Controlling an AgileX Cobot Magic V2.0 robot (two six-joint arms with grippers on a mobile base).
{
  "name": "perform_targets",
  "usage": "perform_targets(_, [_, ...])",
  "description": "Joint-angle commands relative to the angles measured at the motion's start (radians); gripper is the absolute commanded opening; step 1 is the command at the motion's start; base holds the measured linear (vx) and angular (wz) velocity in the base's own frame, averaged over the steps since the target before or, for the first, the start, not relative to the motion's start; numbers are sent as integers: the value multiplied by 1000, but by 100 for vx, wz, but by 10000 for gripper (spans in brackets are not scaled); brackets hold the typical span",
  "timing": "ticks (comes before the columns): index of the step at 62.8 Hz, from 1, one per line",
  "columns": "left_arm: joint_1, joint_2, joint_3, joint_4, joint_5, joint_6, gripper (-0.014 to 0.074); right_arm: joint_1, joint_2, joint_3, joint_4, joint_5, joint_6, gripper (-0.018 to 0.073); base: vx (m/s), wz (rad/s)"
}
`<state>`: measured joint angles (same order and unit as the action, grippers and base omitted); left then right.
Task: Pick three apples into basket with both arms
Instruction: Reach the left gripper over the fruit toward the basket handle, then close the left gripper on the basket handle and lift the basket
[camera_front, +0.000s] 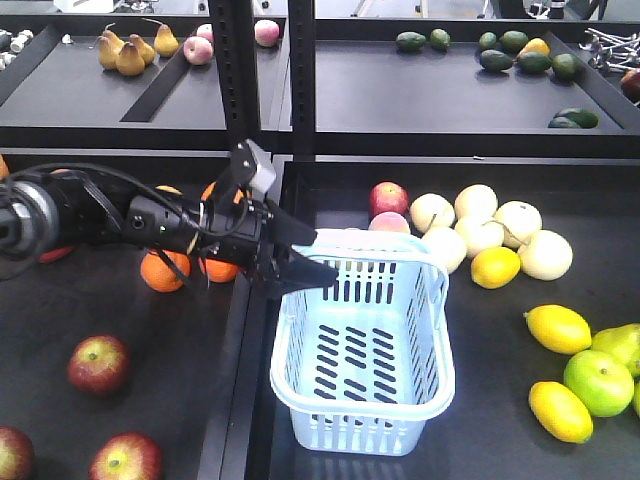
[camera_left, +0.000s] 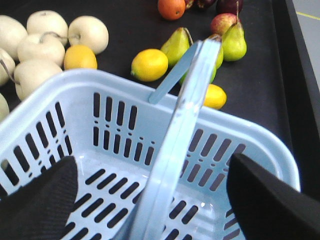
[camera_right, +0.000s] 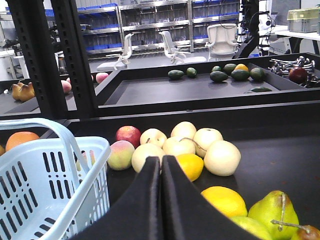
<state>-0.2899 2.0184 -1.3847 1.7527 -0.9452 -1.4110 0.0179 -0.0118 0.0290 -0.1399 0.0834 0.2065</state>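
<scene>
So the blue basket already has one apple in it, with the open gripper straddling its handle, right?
Not quite. The basket is empty, as the exterior front-facing view shows. The left gripper is indeed open, with a finger either side of the handle.

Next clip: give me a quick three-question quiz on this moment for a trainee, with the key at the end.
1. True or false: the basket is empty.
2. Pick one. The left arm's fingers are: A) shut on an orange; B) open, one on each side of the basket's handle; C) out of view.
3. Fill in: the right arm's fingers are ____ (open or shut).

Key: 1 true; 2 B; 3 shut.
</scene>
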Motion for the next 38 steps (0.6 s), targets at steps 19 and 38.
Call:
perform_targets(19, [-7, -12, -27, 51, 16, -46, 455, -7, -13, 12, -12, -70, -1, -8, 0, 0])
perform_targets(38, [-7, -31, -27, 45, -73, -231, -9, -7, -13, 12, -12, -70, -1, -8, 0, 0])
